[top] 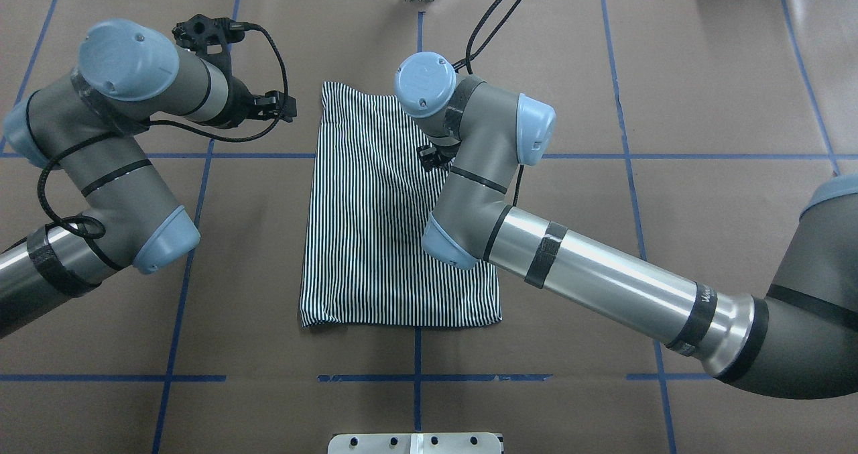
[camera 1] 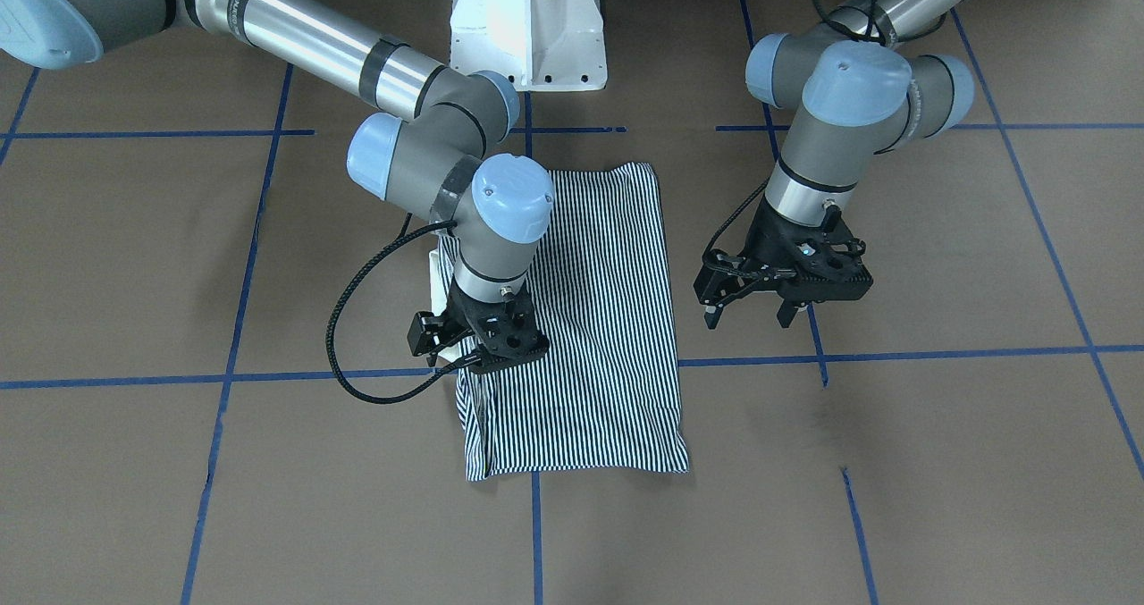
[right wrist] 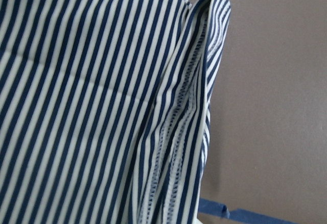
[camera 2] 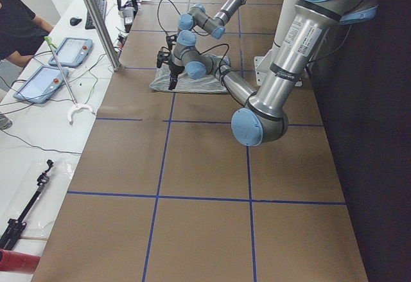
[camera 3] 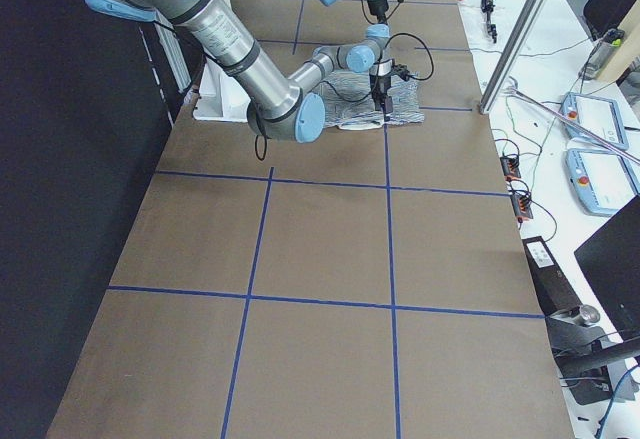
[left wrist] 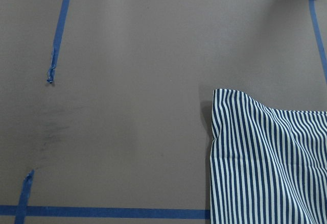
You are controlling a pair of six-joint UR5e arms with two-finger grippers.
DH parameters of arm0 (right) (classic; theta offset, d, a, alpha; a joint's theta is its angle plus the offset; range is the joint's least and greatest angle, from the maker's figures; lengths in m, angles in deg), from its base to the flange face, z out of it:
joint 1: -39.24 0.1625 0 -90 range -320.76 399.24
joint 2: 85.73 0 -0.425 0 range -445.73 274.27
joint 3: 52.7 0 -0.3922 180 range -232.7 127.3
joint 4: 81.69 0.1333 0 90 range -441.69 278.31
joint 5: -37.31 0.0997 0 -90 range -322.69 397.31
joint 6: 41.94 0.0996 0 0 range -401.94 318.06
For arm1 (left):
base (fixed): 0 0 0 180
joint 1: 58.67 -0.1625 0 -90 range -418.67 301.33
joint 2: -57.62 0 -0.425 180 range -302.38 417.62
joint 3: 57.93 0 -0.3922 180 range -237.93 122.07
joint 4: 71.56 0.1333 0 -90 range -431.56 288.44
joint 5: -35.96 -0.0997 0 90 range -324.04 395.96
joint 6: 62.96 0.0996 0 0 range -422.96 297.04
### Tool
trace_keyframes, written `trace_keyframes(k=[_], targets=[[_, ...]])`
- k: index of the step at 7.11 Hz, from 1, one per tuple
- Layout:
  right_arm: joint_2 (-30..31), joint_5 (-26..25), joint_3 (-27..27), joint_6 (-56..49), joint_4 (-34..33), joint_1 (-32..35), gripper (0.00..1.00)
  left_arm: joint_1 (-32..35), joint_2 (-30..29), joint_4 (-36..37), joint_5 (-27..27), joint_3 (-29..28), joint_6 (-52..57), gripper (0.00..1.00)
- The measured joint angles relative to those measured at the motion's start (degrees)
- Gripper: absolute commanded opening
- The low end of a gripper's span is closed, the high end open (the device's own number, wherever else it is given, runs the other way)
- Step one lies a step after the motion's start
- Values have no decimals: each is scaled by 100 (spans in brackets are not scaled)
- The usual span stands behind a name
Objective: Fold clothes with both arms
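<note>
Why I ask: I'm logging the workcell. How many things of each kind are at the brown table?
Navy-and-white striped shirt: 1
Robot arms: 2 (left arm, right arm)
White pedestal base: 1
Total: 4

Looks like a robotics lab: long table papered brown and gridded in blue tape (camera 2: 205, 160), grey jointed robot arms with light blue caps (camera 2: 282, 57) over it, grey-framed control tablets (camera 2: 38, 83) beside it.

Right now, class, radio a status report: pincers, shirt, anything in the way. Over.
Left pincer open, hovering beside the shirt. Right pincer low at its other edge, also open. Shirt a flat folded rectangle. Only the right arm overhangs it.
</note>
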Motion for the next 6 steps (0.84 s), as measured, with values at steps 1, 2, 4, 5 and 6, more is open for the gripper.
trace_keyframes(k=[1, 2, 4, 5, 6], targets=[[20, 0, 2, -21, 0, -1, 100, 0, -5, -1, 0, 0, -2, 100], [34, -1, 2, -43, 0, 12, 100, 0, -7, 1, 1, 0, -3, 100], [141, 13, -13, -190, -19, 180, 100, 0, -23, 24, 7, 5, -9, 100], [345, 29, -47, -421, -16, 411, 100, 0, -33, 35, 8, 10, -13, 100], [570, 72, -83, -816, -2, 772, 100, 0, -39, 45, 9, 17, -17, 100]])
